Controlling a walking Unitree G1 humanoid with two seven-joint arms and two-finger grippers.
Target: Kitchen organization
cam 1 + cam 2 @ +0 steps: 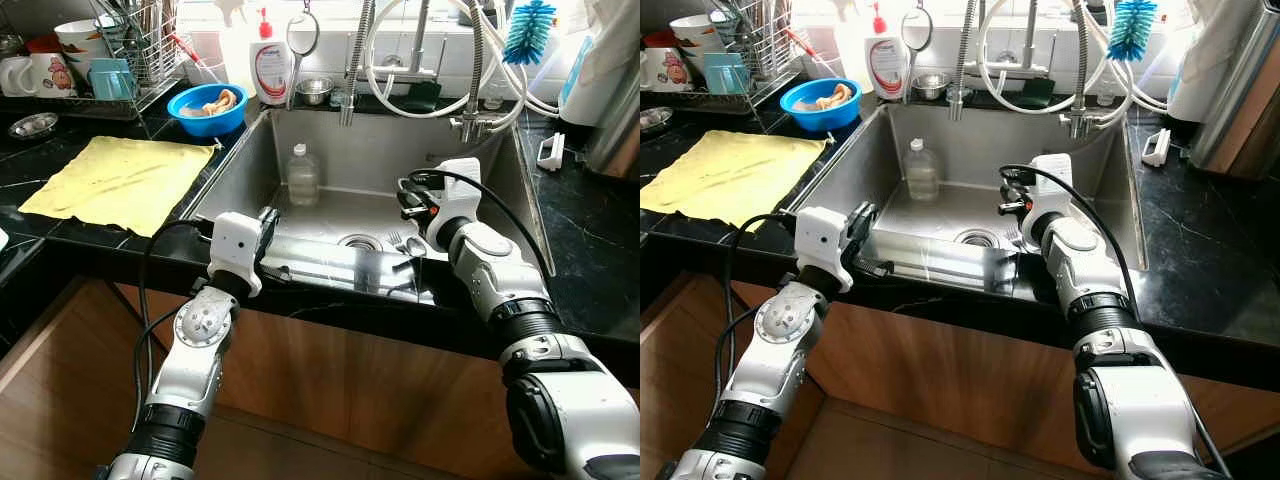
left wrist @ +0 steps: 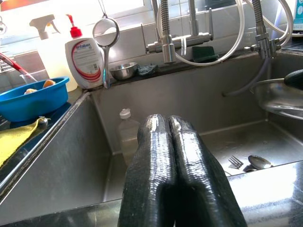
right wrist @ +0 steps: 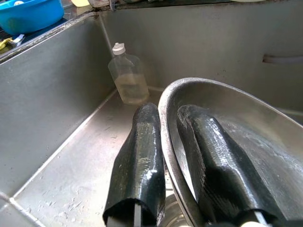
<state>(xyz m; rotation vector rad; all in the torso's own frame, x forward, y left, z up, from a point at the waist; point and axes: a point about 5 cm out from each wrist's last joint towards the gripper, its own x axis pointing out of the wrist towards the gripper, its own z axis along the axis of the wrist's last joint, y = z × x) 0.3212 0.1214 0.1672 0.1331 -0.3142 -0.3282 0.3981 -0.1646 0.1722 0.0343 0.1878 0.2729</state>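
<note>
While gripped, the steel bowl's rim [image 3: 166, 142] splits the right claw [image 3: 163, 135].

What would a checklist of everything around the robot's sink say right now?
Surface: steel sink set in a black counter.
Job's things: steel bowl; fork and spoon near the drain; clear bottle in the back corner.
Clutter: yellow cloth, blue bowl, soap bottle, dish rack.
Grippers: right gripper clamps the steel bowl's rim; left gripper shut, empty.
Cables: black cable along the right arm.
Surroundings: faucet hoses, blue brush.
</note>
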